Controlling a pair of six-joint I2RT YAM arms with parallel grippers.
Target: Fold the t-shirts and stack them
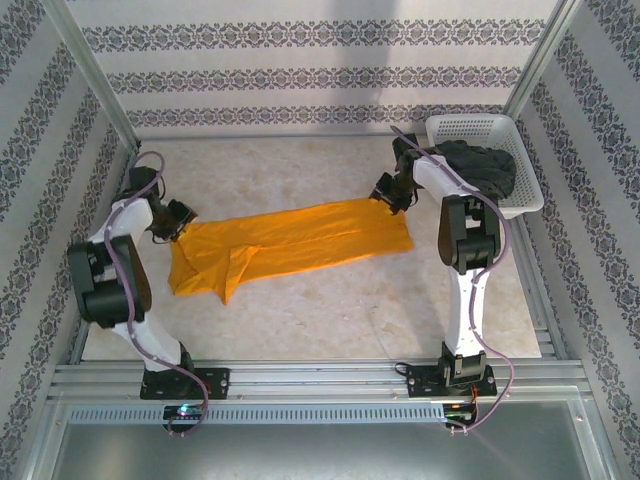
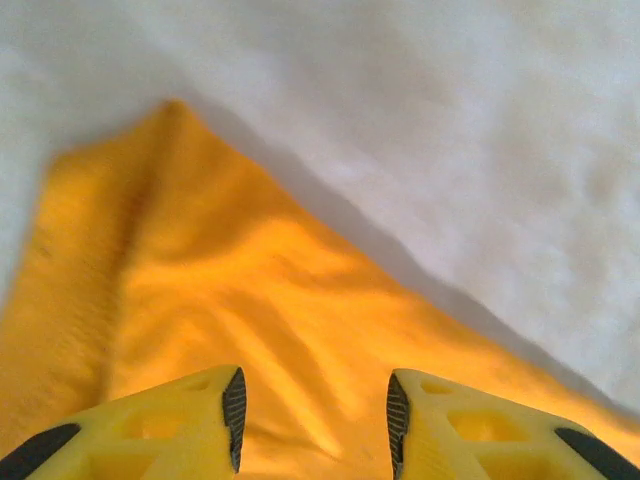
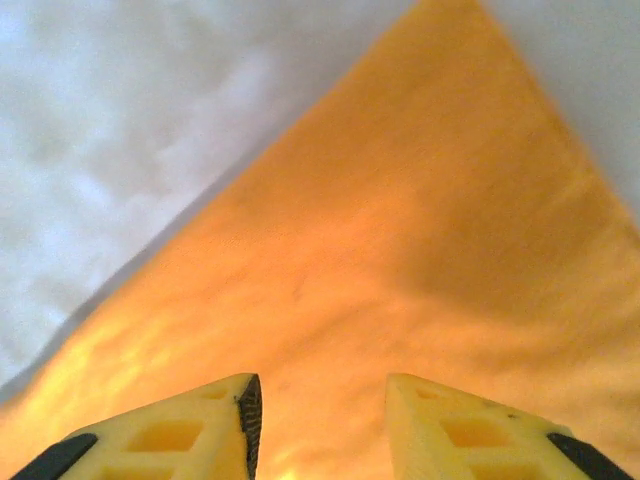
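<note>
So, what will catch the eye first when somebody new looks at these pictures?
The bright orange-yellow t-shirt stands out first, lying as a long strip across the middle of the table. The left pincer and the right pincer sit at its two ends, both open. A dark grey t-shirt is heaped in the white basket at the far right corner.

Walls (image 1: 300, 70): striped floral wallpaper. Tabletop (image 1: 330, 300): beige marbled. Aluminium rails (image 1: 320, 378) along near edge. Even, diffuse light.
</note>
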